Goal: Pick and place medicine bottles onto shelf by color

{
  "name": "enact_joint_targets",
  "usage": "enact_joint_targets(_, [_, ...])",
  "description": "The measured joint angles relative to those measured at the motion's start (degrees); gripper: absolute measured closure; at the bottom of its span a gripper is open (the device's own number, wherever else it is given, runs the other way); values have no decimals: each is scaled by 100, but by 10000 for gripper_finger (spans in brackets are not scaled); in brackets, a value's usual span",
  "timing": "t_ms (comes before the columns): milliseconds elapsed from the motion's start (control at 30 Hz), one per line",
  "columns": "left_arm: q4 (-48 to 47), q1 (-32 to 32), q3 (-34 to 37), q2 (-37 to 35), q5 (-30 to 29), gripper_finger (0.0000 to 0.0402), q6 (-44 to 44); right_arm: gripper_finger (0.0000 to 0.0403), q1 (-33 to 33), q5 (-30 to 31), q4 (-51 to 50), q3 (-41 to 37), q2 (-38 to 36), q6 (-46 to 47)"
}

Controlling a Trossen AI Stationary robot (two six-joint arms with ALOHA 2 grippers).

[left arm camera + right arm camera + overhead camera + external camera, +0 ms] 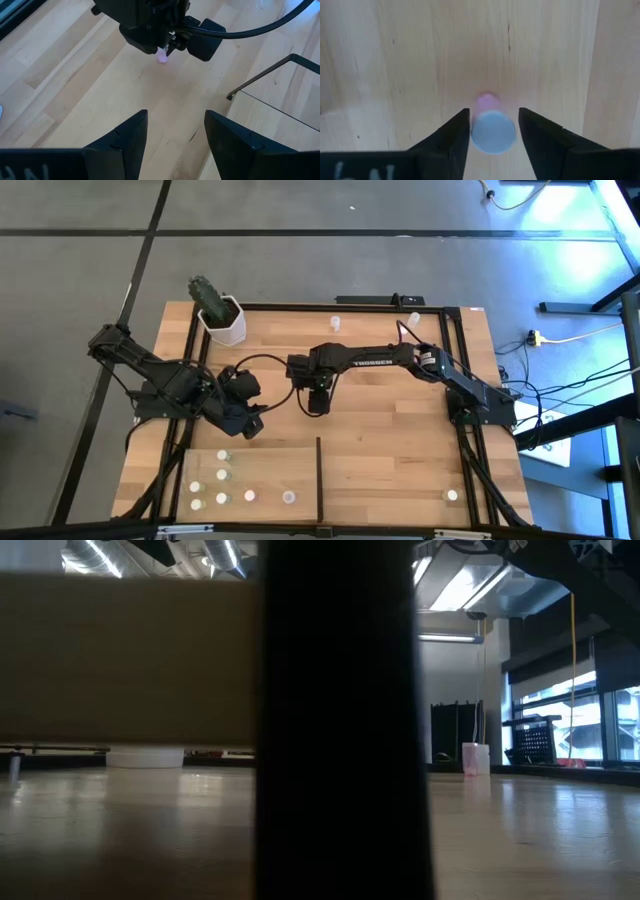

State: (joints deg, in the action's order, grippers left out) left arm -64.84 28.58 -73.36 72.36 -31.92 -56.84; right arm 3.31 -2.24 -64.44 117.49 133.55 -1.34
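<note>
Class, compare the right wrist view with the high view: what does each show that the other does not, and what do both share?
Only the right wrist view shows the small pink bottle with a round white cap standing between the right end effector's dark fingers, which flank it with slight gaps.

Only the high view shows the left end effector, the pale raised wooden shelf holding several bottles, its thin black divider and the white hexagonal cactus pot.

Both share the light wooden tabletop and the right end effector at its middle.
</note>
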Motion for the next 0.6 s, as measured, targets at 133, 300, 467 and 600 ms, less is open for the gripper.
enact_joint_targets(133, [-1,0,0,0,-2,211,2,211,0,2,32,0,-2,36])
enact_joint_targets(300, [0,0,0,0,0,211,0,208,2,3,64,0,-2,280])
enact_joint_targets(467, [0,0,0,0,0,211,-153,208,4,4,-44,0,-4,545])
enact_joint_targets(600, [-2,0,0,0,-1,211,-153,208,4,4,-170,115,-4,561])
